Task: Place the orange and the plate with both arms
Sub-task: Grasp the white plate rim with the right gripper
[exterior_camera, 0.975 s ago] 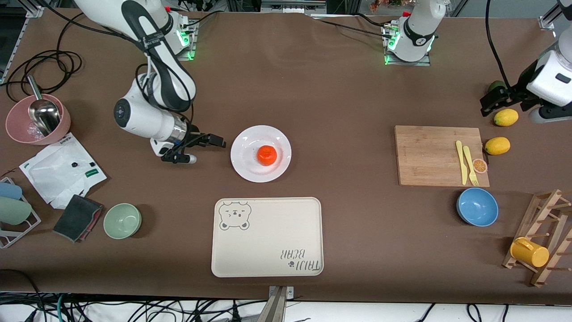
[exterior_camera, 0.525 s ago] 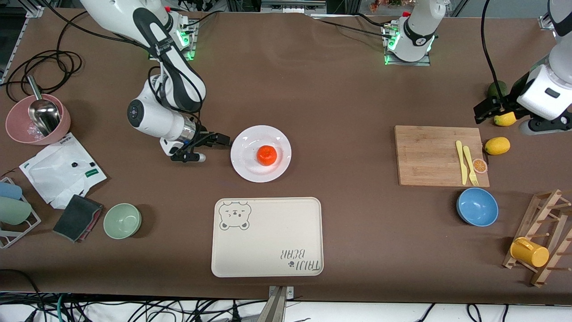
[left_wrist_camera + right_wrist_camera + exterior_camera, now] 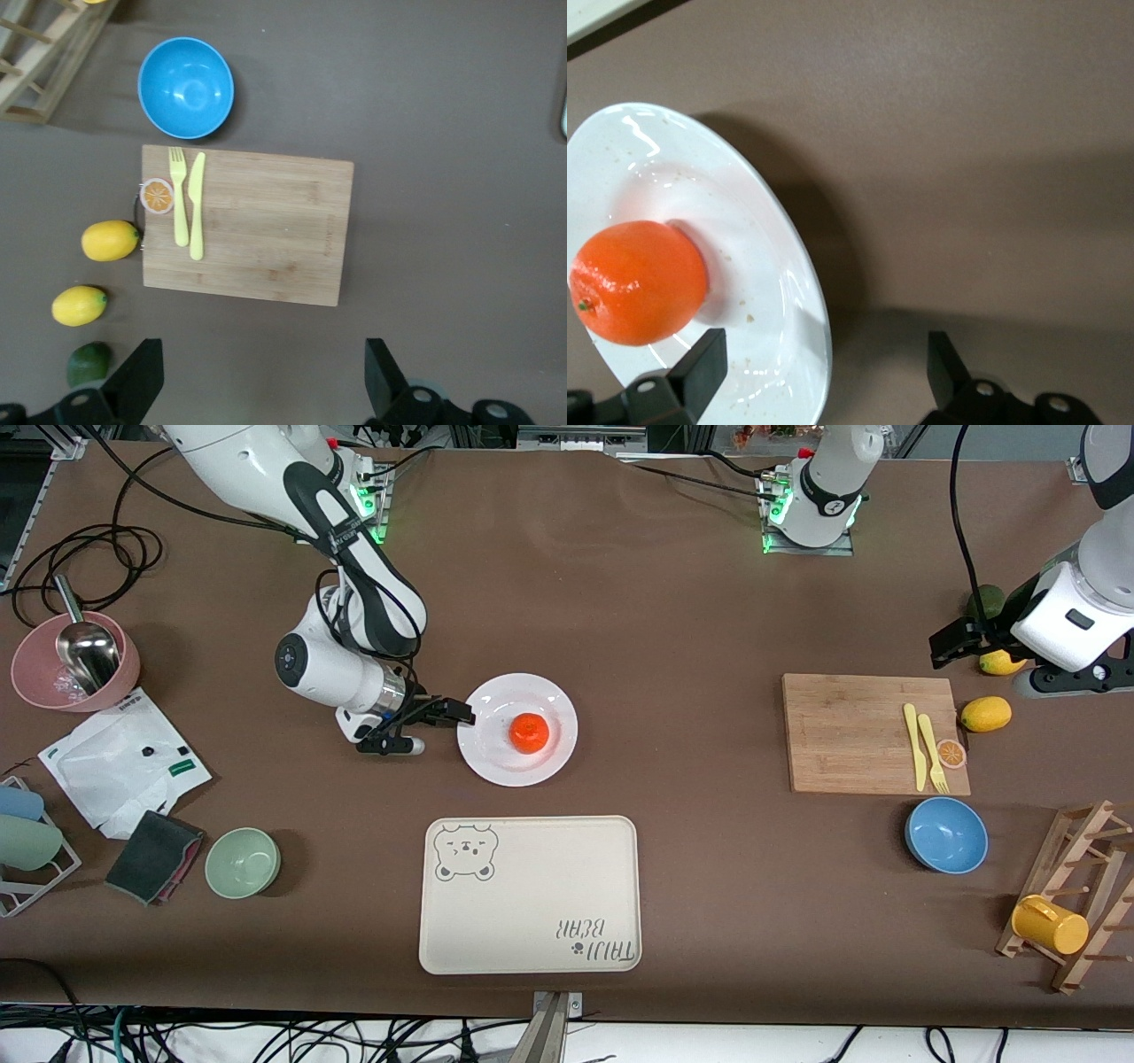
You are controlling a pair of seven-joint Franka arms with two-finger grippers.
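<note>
**Right tool lines up on the plate rim**

Tool work at this moment falls to the right arm: the right tool (image 3: 434,722) sits low at the centre-left of the front view, its fingers spread apart and pointing mostly down at the edge of the plate (image 3: 483,717). One finger (image 3: 700,363) shows over the rim in the right wrist view while the other (image 3: 943,363) is out over bare brown surface (image 3: 620,620). That mostly downward, low pose suits pinching the thin rim, which appears to be the step in hand; whether a finger already touches the rim cannot be told.

The orange (image 3: 529,732) rests on the plate, slightly off its middle, so lifting the plate would carry both. The beige tray (image 3: 532,850), lower in the frame just below the plate, looks a likely destination.

At the right edge of the frame the left tool (image 3: 961,638) hangs open and empty above the surface near the lemons (image 3: 986,714) and cutting board (image 3: 850,735), waiting.
</note>
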